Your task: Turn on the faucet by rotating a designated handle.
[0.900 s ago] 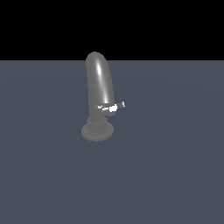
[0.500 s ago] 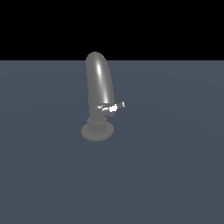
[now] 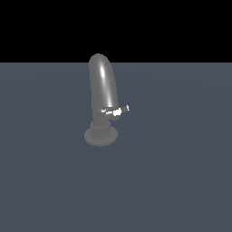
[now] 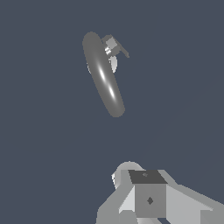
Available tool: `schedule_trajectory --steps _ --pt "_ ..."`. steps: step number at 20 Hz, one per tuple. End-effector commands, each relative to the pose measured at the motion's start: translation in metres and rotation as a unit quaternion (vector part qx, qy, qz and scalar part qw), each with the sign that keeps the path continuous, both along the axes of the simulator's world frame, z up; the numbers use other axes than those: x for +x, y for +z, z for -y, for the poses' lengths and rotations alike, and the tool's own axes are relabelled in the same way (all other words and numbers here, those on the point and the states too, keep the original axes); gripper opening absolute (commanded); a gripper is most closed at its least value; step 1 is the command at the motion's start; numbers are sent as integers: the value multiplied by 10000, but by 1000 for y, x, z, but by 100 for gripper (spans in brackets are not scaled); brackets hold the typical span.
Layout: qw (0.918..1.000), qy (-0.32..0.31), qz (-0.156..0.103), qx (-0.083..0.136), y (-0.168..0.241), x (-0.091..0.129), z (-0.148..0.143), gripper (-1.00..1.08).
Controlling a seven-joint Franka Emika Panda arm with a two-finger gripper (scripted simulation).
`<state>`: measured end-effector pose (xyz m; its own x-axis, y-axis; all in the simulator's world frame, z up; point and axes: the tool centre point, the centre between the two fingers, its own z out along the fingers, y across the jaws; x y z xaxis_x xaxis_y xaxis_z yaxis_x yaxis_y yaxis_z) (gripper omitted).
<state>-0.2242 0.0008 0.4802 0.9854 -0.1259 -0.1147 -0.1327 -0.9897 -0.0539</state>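
One handle [image 3: 118, 110] juts from faucet [image 3: 102, 86], unobstructed.

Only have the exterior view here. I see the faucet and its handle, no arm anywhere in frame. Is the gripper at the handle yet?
Observer: No. In the wrist view the gripper is well apart from the handle and touches nothing.
Operator: What does the wrist camera see of the faucet?
Observer: It looks down on the faucet from above the spout's curve, and the handle juts out to one side near the base end.
Operator: Jaws open?
Observer: Cannot tell. Only blocky grey and white parts of the gripper show at the picture's edge, and no gap between the fingers can be made out.
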Motion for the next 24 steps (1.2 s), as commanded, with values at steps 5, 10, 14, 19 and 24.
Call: schedule_trajectory --steps 5,10,14,19,24 --pt "9978 -381 -521 146 -5 28 -7 -100" --pt "9924 -709 -965 271 -12 52 -11 -100" --pt "9856 -975 -1327 372 -19 71 -13 -100" --pt "9739 -1312 -1785 501 -30 95 -15 -100" --pt "9582 -1653 -2248 631 -43 119 -15 -100"
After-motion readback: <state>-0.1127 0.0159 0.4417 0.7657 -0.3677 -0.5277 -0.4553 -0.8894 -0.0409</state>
